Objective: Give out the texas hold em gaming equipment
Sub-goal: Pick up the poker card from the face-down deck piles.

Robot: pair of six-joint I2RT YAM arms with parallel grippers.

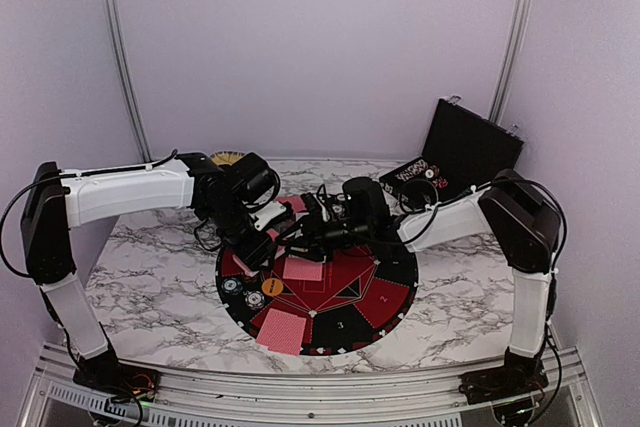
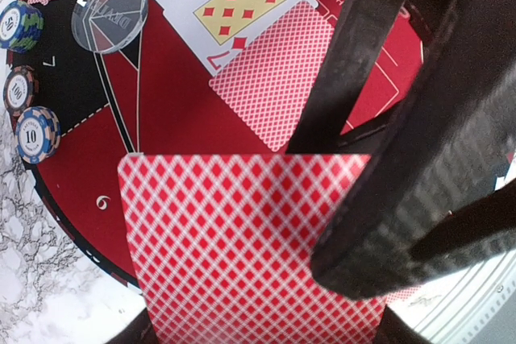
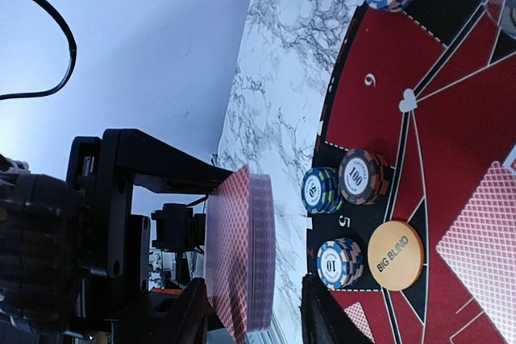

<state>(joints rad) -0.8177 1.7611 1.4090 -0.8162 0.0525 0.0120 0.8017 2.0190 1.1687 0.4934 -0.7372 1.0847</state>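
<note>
Clamping red-backed card deck point(image 3: 240, 255), lower centre, left gripper point(image 2: 266, 329) jaws; right gripper point(image 3: 254, 308) jaws apart, straddling deck's bottom edge

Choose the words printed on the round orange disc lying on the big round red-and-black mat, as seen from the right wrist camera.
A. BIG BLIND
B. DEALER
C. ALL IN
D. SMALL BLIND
A: the round orange disc on the big round red-and-black mat reads BIG BLIND in dark letters, right beside a blue-and-white-edged poker chip marked 10.
</note>
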